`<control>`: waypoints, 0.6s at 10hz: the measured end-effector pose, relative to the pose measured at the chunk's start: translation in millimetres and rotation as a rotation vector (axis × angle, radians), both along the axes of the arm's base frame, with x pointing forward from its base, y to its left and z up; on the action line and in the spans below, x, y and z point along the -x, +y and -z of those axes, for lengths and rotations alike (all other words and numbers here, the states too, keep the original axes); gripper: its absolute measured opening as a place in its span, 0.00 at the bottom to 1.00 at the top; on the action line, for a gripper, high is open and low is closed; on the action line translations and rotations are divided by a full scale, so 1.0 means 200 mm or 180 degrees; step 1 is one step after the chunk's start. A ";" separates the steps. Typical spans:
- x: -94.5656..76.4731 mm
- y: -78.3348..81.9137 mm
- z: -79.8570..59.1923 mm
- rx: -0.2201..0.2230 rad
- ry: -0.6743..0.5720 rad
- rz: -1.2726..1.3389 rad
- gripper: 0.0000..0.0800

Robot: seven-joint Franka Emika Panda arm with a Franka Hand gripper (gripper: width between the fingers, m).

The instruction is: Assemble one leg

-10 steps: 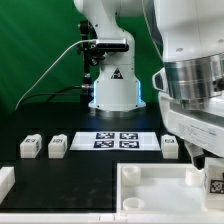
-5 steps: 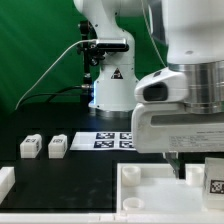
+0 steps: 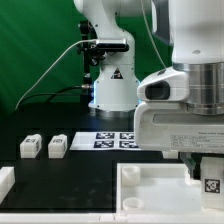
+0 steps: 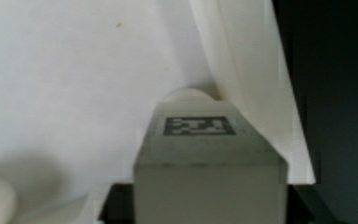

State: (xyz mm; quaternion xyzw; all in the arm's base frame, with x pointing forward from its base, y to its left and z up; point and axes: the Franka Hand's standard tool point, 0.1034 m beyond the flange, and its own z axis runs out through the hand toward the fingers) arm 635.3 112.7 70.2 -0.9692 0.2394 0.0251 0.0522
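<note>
My gripper [image 3: 207, 176] is shut on a leg [image 3: 211, 184], a small white block with a black-and-white tag, and holds it at the right end of the large white tray-like piece [image 3: 150, 190]. In the wrist view the leg [image 4: 201, 150] fills the space between my dark fingers [image 4: 126, 203], with its tag facing the camera. It is held against the tray piece's raised rim [image 4: 247, 70], by a rounded bump. Whether it touches the rim I cannot tell. Two more legs [image 3: 29, 147] [image 3: 57, 146] stand on the black table at the exterior view's left.
The marker board [image 3: 113, 140] lies mid-table in front of the arm's base [image 3: 112, 85]. Another white part [image 3: 5, 181] sits at the front edge on the exterior view's left. My hand's housing [image 3: 180, 125] hides the table behind the tray's right side.
My hand has swung toward the exterior view's left and now hides the leg that stood right of the marker board. The held leg stays over the tray's right end, barely shifted.
</note>
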 end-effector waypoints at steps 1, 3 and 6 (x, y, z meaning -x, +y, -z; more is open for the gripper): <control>0.00 0.00 0.00 0.0005 0.0040 0.0364 0.36; 0.00 0.01 0.00 0.0127 0.0151 0.1496 0.37; 0.01 0.01 0.01 0.0122 0.0366 0.3929 0.37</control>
